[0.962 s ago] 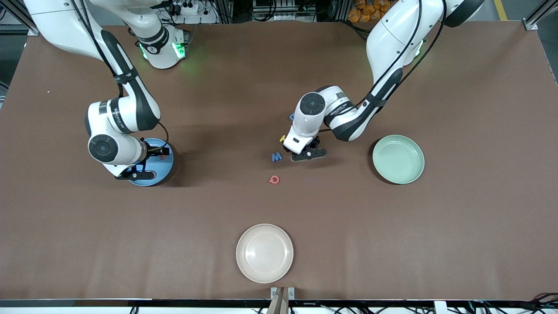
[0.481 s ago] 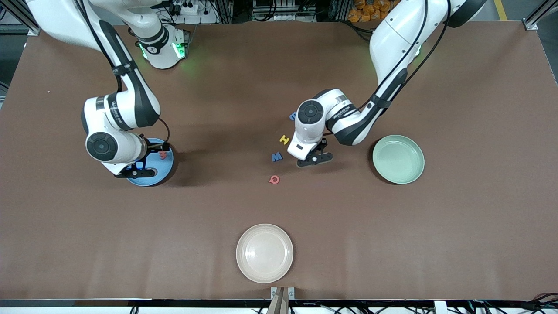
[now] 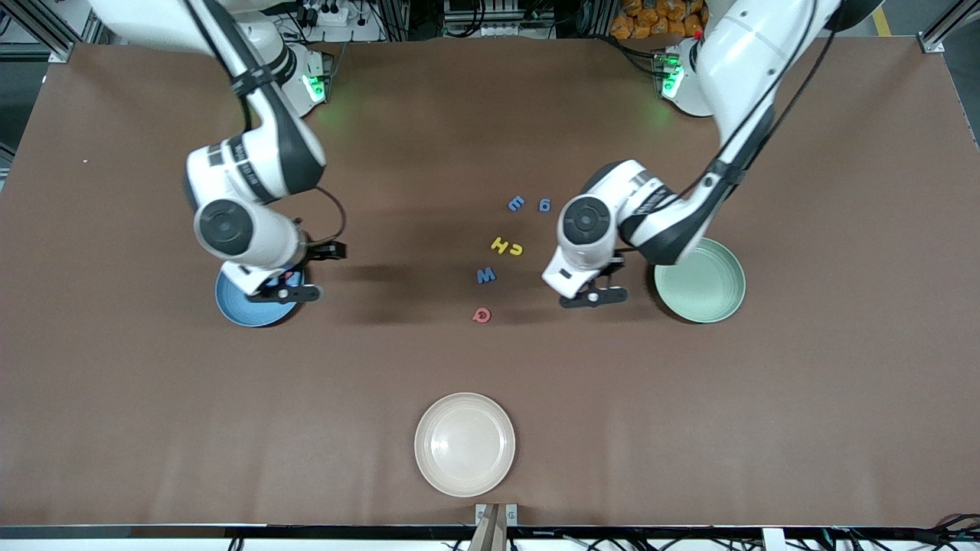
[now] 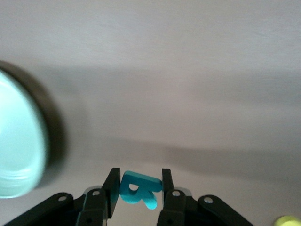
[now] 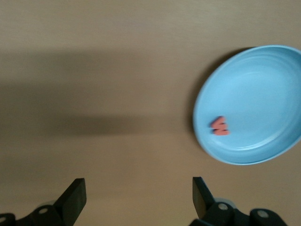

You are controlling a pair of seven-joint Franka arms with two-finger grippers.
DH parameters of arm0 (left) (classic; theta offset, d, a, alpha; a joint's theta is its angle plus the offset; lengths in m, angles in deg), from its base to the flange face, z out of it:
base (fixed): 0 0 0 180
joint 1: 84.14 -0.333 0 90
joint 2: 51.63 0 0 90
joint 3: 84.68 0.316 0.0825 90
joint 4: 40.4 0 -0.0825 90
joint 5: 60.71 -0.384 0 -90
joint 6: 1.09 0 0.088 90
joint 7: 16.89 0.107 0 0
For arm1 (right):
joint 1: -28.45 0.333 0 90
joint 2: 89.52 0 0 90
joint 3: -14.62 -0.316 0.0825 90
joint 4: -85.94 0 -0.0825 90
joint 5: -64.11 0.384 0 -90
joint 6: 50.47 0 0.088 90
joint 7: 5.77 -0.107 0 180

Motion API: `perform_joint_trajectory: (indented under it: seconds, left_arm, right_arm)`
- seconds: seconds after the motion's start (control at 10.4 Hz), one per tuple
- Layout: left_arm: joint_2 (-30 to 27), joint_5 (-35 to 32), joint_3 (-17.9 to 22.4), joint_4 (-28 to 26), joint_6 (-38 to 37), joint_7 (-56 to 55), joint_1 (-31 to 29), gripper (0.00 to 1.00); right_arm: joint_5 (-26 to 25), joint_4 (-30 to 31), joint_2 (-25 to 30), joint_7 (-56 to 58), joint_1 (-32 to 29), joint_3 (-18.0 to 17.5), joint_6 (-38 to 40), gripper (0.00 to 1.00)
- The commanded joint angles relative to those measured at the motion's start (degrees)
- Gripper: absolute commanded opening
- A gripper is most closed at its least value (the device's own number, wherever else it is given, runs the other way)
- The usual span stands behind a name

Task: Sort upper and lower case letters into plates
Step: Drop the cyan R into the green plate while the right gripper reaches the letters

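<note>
My left gripper (image 3: 593,297) (image 4: 139,181) is shut on a teal letter R (image 4: 138,189), above bare table beside the mint green plate (image 3: 700,279) (image 4: 19,146). My right gripper (image 3: 291,289) (image 5: 138,188) hangs open and empty over the rim of the blue plate (image 3: 245,310) (image 5: 251,106), which holds a red letter (image 5: 219,125). Loose on the table's middle lie a blue E (image 3: 517,203), a blue g (image 3: 544,204), a yellow H (image 3: 499,244), a second yellow letter (image 3: 517,249), a blue W (image 3: 485,275) and a red Q (image 3: 481,314).
A cream-beige plate (image 3: 465,444) sits near the table's front edge, nearer to the front camera than the letters. The brown mat (image 3: 804,383) covers the whole table.
My left gripper has carried the teal R away from the letter cluster toward the mint green plate, uncovering more letters. My right gripper has shifted off the blue plate's middle toward the table's centre.
</note>
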Motion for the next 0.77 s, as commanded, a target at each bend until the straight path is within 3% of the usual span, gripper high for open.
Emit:
perform_joint_trajectory:
  seconds: [0.0,0.19,0.38,0.67]
  left_arm:
    - [-4.77,1.53,-1.25,-5.14,-1.78,9.3,-6.28,0.32]
    - [-8.02,1.0,-1.25,-10.15,-0.29,17.48,-12.08,0.33]
    - [-10.14,1.0,-1.25,-16.39,7.33,28.71,-20.78,0.33]
    - [-10.24,-0.23,-1.16,-23.26,17.89,34.56,-27.84,0.4]
  right_arm:
    - [0.53,-1.5,-1.97,-7.6,3.32,-2.27,-4.47,1.0]
    - [-0.25,-1.67,-3.37,-13.4,8.23,-2.55,-9.48,1.0]
    - [-2.18,-2.72,-5.65,-20.34,12.81,-2.55,-13.89,1.0]
    - [-4.82,-6.58,-11.53,-32.71,18.79,-2.63,-15.22,1.0]
